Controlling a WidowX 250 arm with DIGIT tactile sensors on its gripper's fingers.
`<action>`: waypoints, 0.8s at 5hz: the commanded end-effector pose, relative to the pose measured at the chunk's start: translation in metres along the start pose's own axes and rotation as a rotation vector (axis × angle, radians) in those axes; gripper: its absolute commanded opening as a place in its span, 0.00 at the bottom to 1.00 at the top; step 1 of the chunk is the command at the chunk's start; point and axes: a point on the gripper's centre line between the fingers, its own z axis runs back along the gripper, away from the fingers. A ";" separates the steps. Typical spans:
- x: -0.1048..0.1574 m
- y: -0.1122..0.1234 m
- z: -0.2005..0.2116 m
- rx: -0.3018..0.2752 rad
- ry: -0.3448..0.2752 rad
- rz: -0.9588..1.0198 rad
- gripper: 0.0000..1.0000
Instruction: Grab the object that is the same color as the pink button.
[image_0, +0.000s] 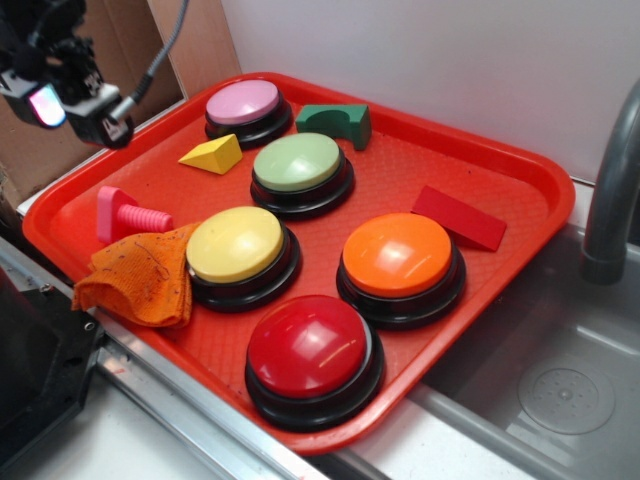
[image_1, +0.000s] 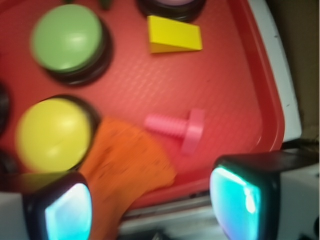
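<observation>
My gripper (image_0: 70, 100) is black, built of blocky dark parts, and a grey cable (image_0: 160, 55) loops up and away from its rear. Each of my two fingers (image_1: 252, 192) is a chunky black-edged block with rounded corners. Their faces glow pale cyan to teal in the wrist view; in the exterior view one pad shows a pinkish-white sheen. Behind the fingers my body is light grey.
</observation>
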 end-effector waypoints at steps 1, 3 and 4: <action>0.009 0.035 -0.043 0.088 0.006 0.060 1.00; 0.006 0.043 -0.081 0.165 0.088 0.066 1.00; 0.006 0.045 -0.092 0.184 0.117 0.072 1.00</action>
